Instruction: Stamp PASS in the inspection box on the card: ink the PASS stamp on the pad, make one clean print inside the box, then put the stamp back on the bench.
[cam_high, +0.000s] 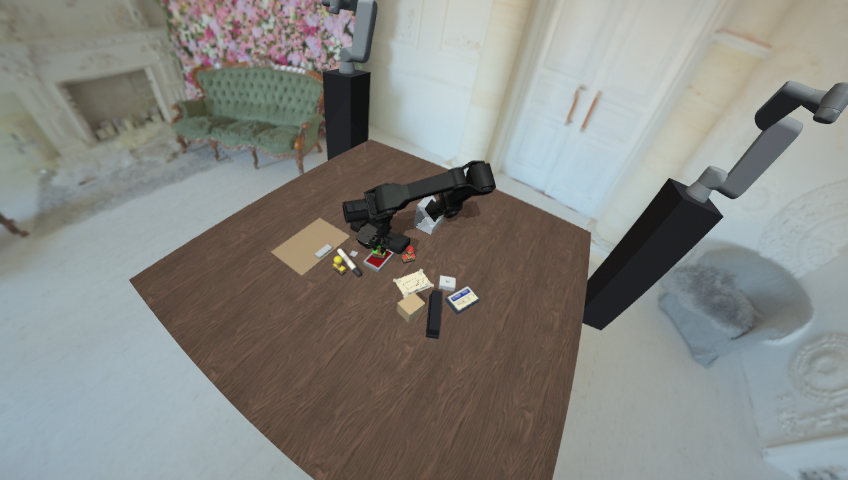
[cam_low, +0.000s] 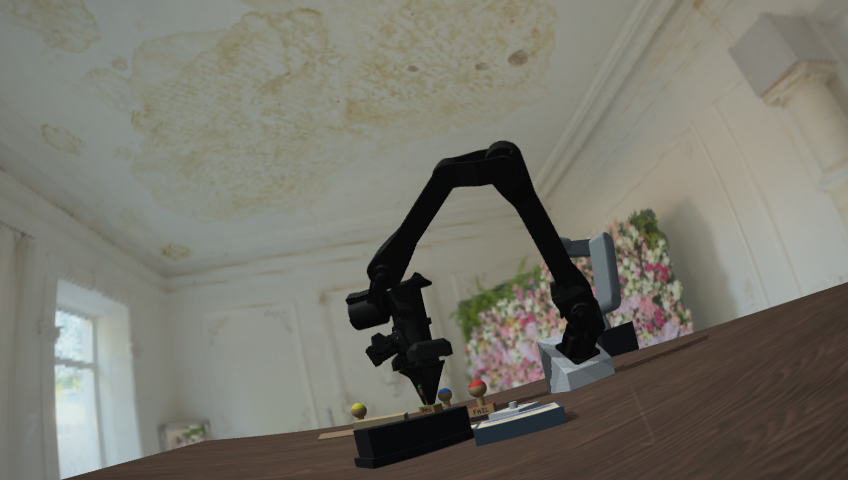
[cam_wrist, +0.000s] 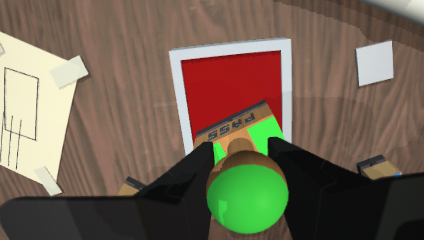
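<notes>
My gripper (cam_high: 380, 246) (cam_low: 429, 400) (cam_wrist: 240, 148) is shut on the PASS stamp (cam_high: 379, 253) (cam_low: 428, 409) (cam_wrist: 247, 197), around its stem under the green ball. The stamp is upright, its block turned slightly against the pad's sides in the wrist view. It is low over the near part of the red ink pad (cam_high: 376, 261) (cam_wrist: 230, 80); whether its face touches the ink is hidden. The cream card (cam_wrist: 52, 115) lies taped down to the pad's left in the wrist view. Its inspection box (cam_wrist: 37, 100) shows no print.
The red FAIL stamp (cam_high: 408, 254) (cam_low: 477, 389), yellow-topped stamp (cam_high: 338, 263) (cam_low: 358, 410) and blue-topped stamp (cam_low: 445, 394) (cam_wrist: 382, 169) stand around the pad. A white marker (cam_high: 348, 262) lies near the yellow one. Beyond the card are a tan block (cam_high: 410, 305) and a long black block (cam_high: 435, 312) (cam_low: 410, 437).
</notes>
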